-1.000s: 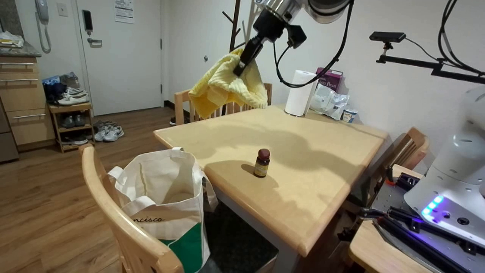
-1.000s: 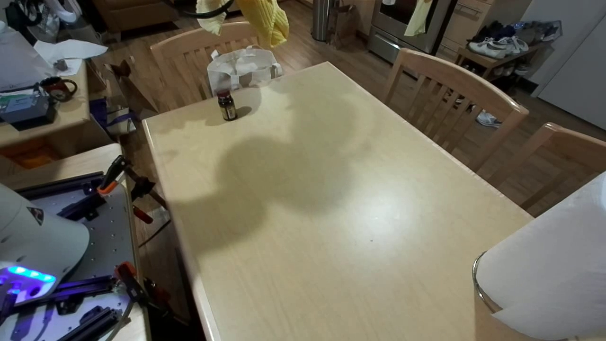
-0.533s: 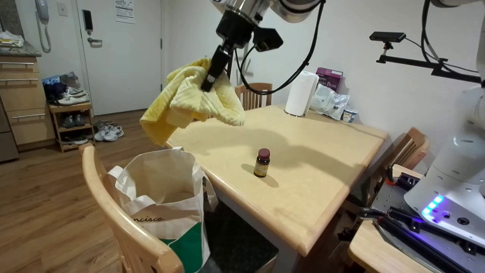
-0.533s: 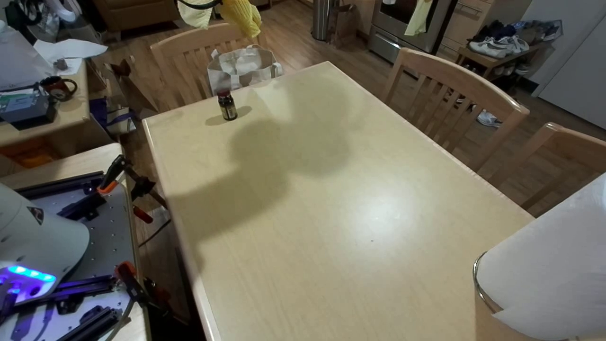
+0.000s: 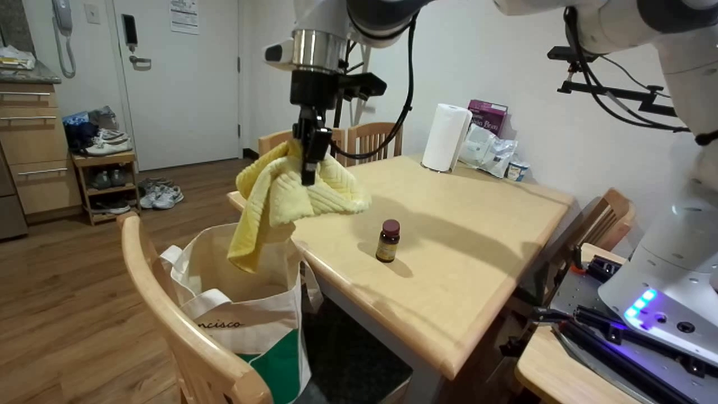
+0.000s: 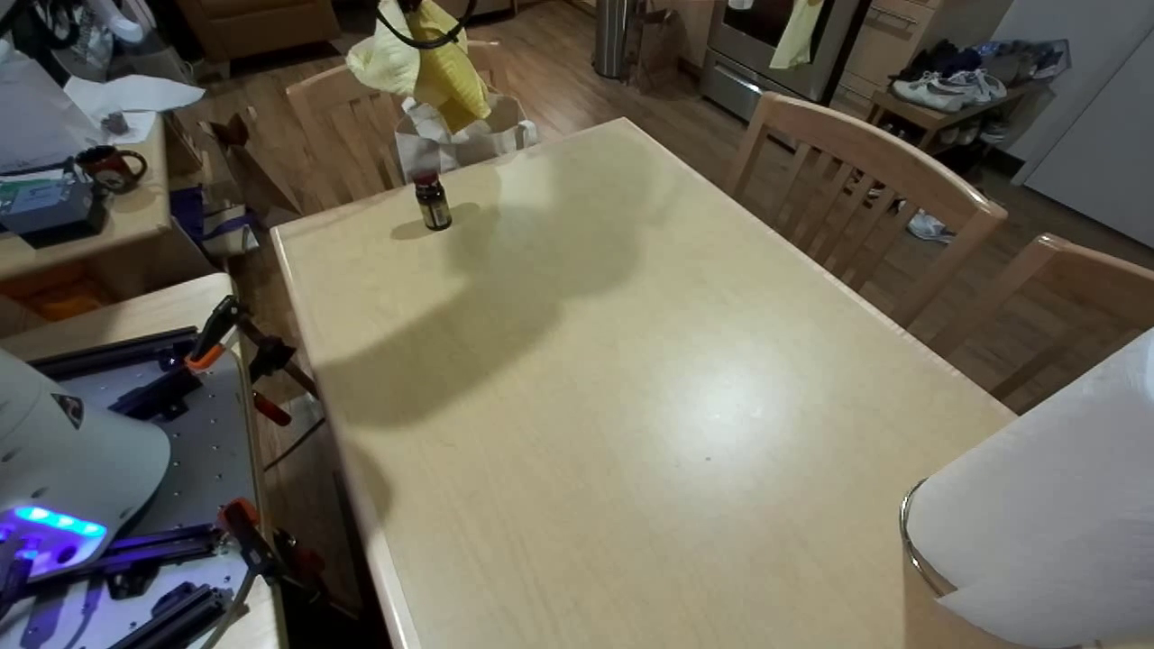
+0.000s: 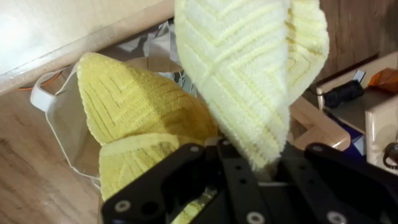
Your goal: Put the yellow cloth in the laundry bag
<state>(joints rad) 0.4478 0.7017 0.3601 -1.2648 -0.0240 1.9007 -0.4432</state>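
Past the pickup and, by the look of things, deep into the carry, with the final drop left to do. Holding the cloth (image 5: 286, 205) in the claw (image 5: 308, 175), with jaws drawn together on a bunched fold. Hanging from there in loose folds near the edge of the surface (image 5: 477, 269), at about the mouth of the bag (image 5: 261, 317), not yet put in. In both exterior views, overlapping the bag's opening with a deeper yellow corner; impossible to tell whether dipping below the rim or hanging clear of it. Spreading the other way in a paler flap. In the wrist view, hiding much of the bag, with a handle (image 7: 43, 100) showing to one side.

Still to do: shift the whole bundle over the opening, lower, loosen the claw, and back off without dragging anything out. Mind the paler flap, likeliest to catch on the rim or drape outside. Expect some folding of the soft walls if pressed, even with the chair (image 5: 168, 322) just beside for backing. Leave alone the bottle (image 5: 387, 241), upright on the surface near the bag and no part of the job.
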